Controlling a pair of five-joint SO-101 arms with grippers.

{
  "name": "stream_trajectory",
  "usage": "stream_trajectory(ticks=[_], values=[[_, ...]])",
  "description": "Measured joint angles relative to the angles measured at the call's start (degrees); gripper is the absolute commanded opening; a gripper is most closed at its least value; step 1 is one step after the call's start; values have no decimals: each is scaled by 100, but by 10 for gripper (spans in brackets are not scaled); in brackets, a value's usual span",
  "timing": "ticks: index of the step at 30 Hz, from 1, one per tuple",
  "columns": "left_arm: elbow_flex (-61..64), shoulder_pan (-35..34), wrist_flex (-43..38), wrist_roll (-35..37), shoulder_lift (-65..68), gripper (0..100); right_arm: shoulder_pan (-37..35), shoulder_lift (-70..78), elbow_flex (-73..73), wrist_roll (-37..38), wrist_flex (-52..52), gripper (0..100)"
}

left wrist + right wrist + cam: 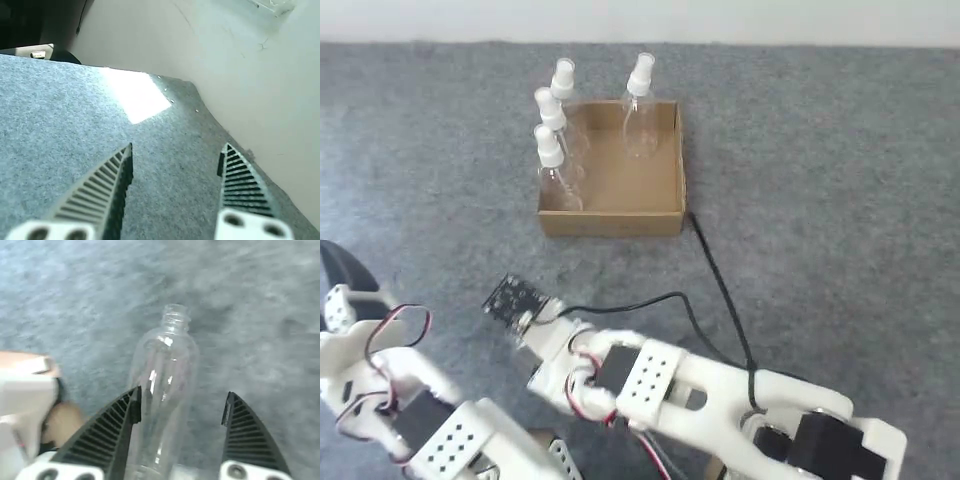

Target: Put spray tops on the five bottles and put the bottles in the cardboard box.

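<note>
Right wrist view: the uncapped bottle (162,380) appears to lie on the tabletop (265,300) between the spread fingers of the right end effector (183,392), outside the cardboard box (610,222) on the arms' side. An off-centre squeeze could send the round, slick bottle rolling away. The left end effector (178,145) hangs open and empty.

Neither the bottles (561,178) nor the cardboard box (610,222) carry any legible text or numbers.

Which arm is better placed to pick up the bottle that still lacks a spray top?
Right. The topless bottle sits between the open fingers of the right gripper, while the left gripper hangs open over carpet.
</note>
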Motion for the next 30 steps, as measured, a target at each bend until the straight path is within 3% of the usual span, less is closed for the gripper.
stream_trajectory(ticks=[6, 12, 23, 30], values=[[0, 0, 0, 0, 0, 257, 870, 167, -580, 193, 1055, 217], [0, 0, 0, 0, 0, 257, 1196, 220, -914, 202, 1697, 217], [0, 0, 0, 0, 0, 257, 1125, -615, -993, 211, 2444, 217], [0, 0, 0, 0, 0, 257, 273, -941, -985, 211, 2453, 217]])
